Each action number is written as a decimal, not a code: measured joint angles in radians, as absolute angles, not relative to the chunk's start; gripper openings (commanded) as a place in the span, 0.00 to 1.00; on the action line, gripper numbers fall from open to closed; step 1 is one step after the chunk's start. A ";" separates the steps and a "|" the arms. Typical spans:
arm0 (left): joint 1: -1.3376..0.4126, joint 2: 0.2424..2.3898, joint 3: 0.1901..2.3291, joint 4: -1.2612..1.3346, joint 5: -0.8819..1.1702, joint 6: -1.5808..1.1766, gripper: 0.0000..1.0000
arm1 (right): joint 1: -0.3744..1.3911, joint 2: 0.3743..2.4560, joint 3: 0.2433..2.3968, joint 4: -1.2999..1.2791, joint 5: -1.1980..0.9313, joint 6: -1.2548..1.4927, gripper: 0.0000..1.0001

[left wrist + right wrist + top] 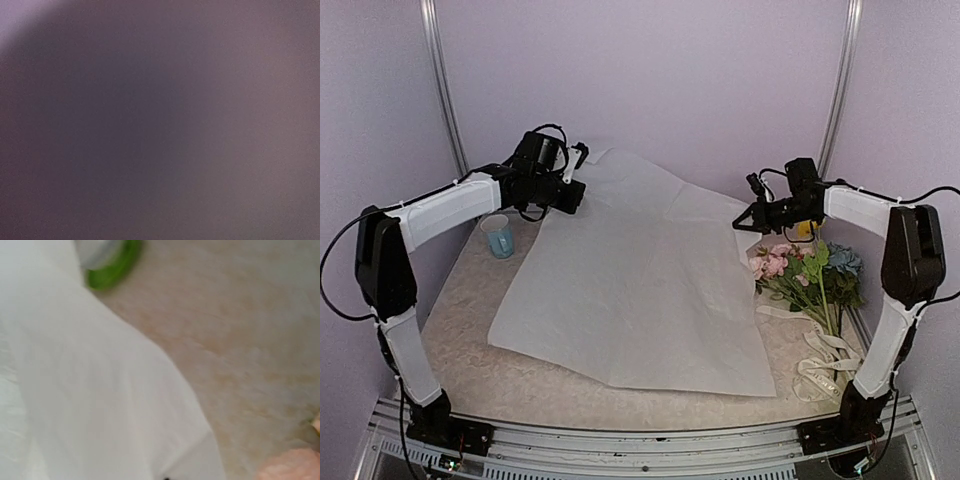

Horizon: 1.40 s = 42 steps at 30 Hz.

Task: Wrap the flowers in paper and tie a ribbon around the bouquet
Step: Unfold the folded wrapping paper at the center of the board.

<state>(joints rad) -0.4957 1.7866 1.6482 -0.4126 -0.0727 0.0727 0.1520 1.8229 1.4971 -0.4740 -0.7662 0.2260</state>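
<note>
Because the flowers [810, 275] lie just right of the paper [630, 290], stems running toward the near edge, my right gripper [740, 222] is nearer, just beyond their blooms. It and the left gripper [576, 162] both look pinched shut on the paper's far corners. The right wrist view catches a pink bloom; the left wrist view shows only mauve blur.
</note>
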 measured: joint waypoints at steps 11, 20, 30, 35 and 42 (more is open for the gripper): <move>-0.507 2.009 1.661 -0.379 -0.081 0.161 0.00 | 0.202 1.834 1.313 -0.465 -0.635 0.228 0.00; -0.549 2.141 1.741 -0.349 -0.168 0.257 0.00 | 0.210 1.643 1.169 -0.474 -0.573 0.236 0.00; -0.610 2.290 1.886 -0.317 -0.296 0.319 0.93 | 0.216 1.590 1.095 -0.474 -0.472 0.275 0.44; -0.618 2.288 1.909 -0.277 -0.368 0.321 0.99 | 0.216 1.571 1.137 -0.542 -0.294 0.263 0.88; -0.635 2.212 1.906 -0.325 -0.483 0.319 0.99 | 0.249 1.551 1.269 -0.627 0.044 0.230 0.88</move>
